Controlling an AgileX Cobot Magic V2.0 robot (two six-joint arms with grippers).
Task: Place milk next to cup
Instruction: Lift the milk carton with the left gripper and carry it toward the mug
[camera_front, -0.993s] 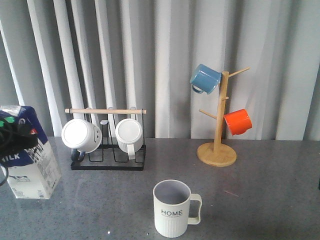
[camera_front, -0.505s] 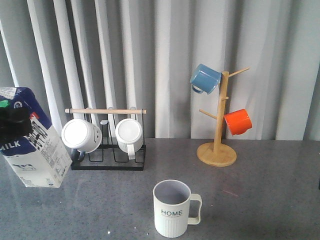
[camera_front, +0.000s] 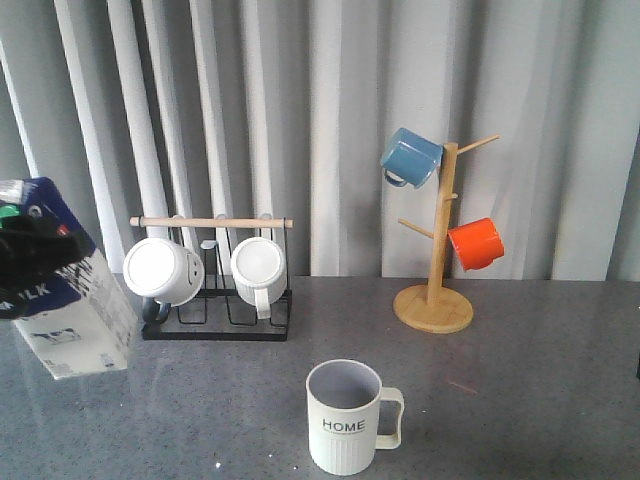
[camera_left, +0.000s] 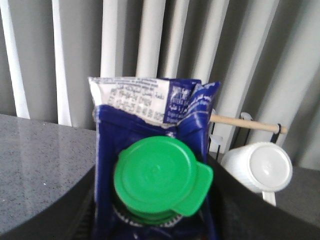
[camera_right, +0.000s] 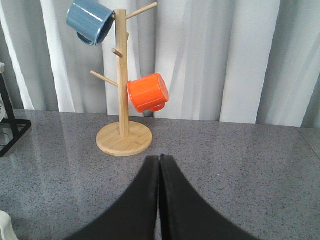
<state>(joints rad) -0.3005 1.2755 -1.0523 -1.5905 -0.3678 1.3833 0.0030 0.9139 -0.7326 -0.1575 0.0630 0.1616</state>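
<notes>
The milk (camera_front: 82, 318), a blue and white carton, hangs tilted above the table at the far left of the front view. My left gripper (camera_front: 28, 250) is shut on its upper part. In the left wrist view the carton's green cap (camera_left: 157, 175) fills the middle, with my gripper (camera_left: 155, 202) closed on the carton's sides. The cup (camera_front: 345, 415), a ribbed pale mug marked "HOME", stands upright at the front centre, well to the right of the carton. My right gripper (camera_right: 159, 160) is shut and empty, high over the table in front of the mug tree.
A black wire rack (camera_front: 215, 328) with two white mugs (camera_front: 163, 270) stands behind, between carton and cup. A wooden mug tree (camera_front: 433, 305) with a blue mug (camera_front: 410, 157) and an orange mug (camera_front: 475, 243) stands at the back right. Curtains hang behind the table.
The carton has come up off the table in my left gripper and tilted further, its top leaning left. The cup and the right arm have not moved.
</notes>
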